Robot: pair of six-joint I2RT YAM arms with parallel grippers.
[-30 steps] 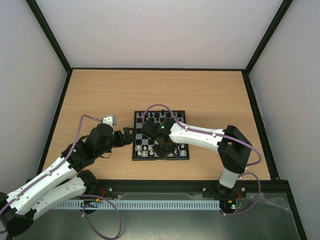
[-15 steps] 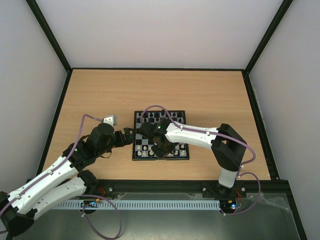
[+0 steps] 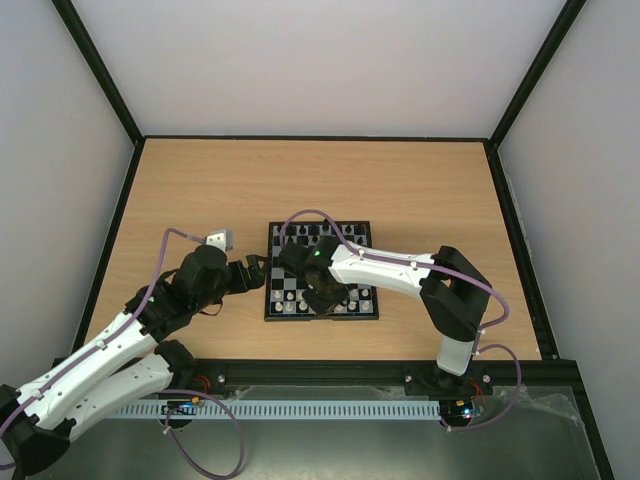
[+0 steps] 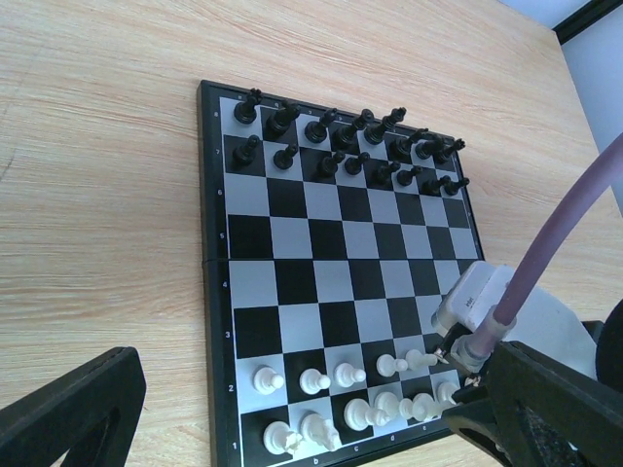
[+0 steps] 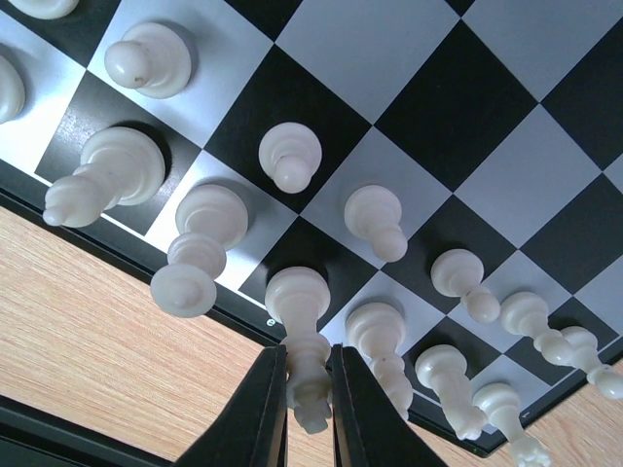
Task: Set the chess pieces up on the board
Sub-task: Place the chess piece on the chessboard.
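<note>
At the near edge of the board [image 4: 331,248], pinching one cream-white piece [image 5: 300,297] high on its stem between the closed jaws of the right gripper [image 5: 310,365], base on or just above a back-row square, cannot tell which. Crowded close by white neighbours [image 4: 341,375] across both near rows; black pieces [image 4: 350,146] lined up along the far two rows. Off the board's left side, holding the left gripper [image 3: 256,273] spread wide, nothing in it. Expect a light, rigid, glossy figure: easy to lift, quick to slip or tip. Best taken around the narrow neck under the head, squeezing gently, staying upright and clear of adjacent pieces.
</note>
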